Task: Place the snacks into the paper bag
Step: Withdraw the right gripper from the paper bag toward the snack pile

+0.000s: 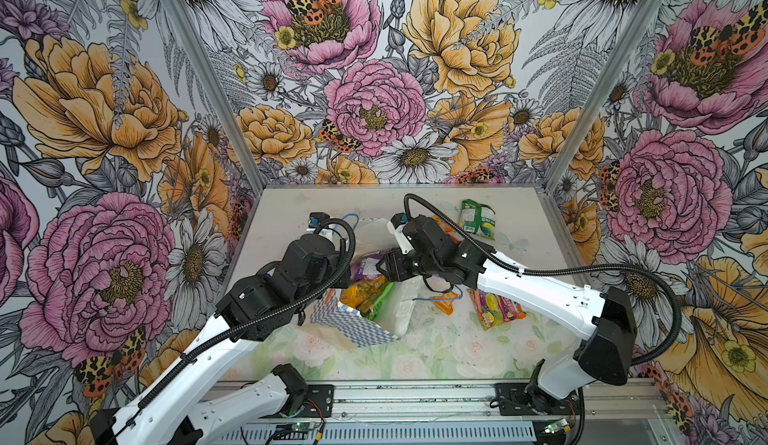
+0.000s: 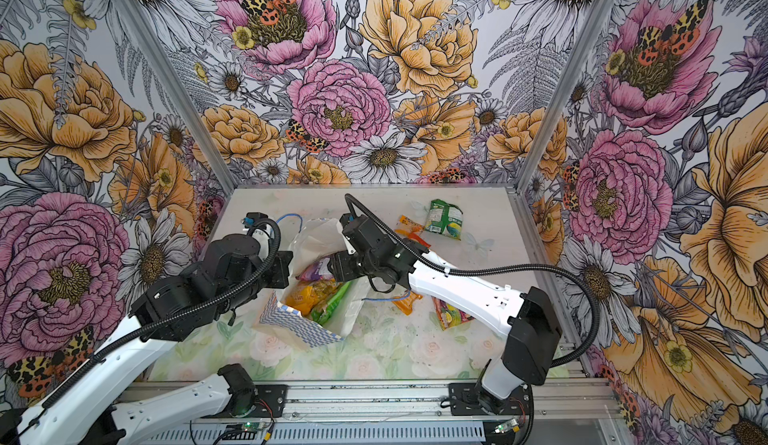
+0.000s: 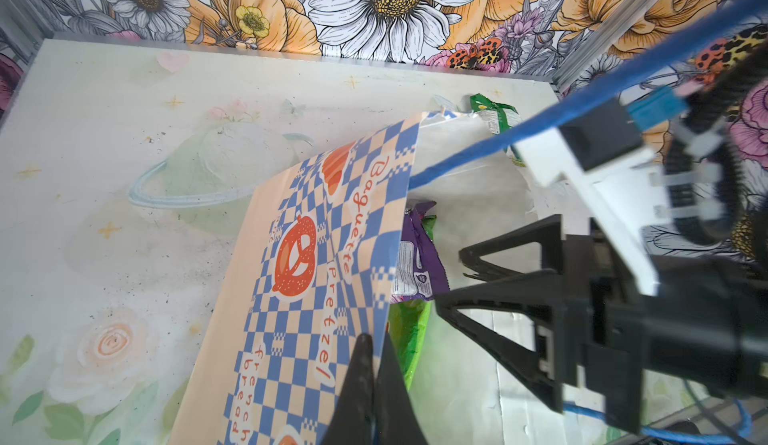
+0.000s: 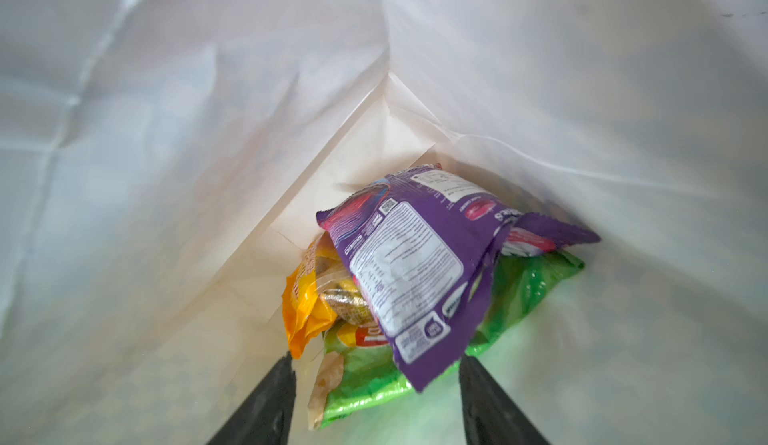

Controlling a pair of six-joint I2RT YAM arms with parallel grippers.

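Inspection, taken from the remote station. I find the white paper bag (image 1: pixel 353 330) (image 2: pixel 303 326) with its blue-and-white checkered outside at mid-table, mouth open.

The left gripper (image 3: pixel 376 351) is clamped tight on the edge of the bag's checkered left wall. The right gripper (image 4: pixel 376 357) reaches into the mouth from the right. Its jaws stand apart and grip nothing.

Inside, a crinkly purple plastic packet (image 4: pixel 415 264) (image 1: pixel 365 266) lies loose just ahead of the right fingertips. It rests on an orange-yellow plastic packet (image 4: pixel 303 310) and a glossy green packet (image 4: pixel 519 289) at the bag's bottom.

Outside the bag, on the pale floral table (image 1: pixel 436 351):
- A second green packet (image 1: pixel 478 218) (image 2: pixel 446 218) lies far right.
- A red-pink fruit packet (image 1: pixel 496 308) (image 2: pixel 451 316) lies near right, partly under the right arm.
- A small orange sachet (image 1: pixel 446 299) (image 2: pixel 405 301) sits just right of the bag.
- Another orange sachet (image 2: pixel 409 225) lies just left of the far green packet.
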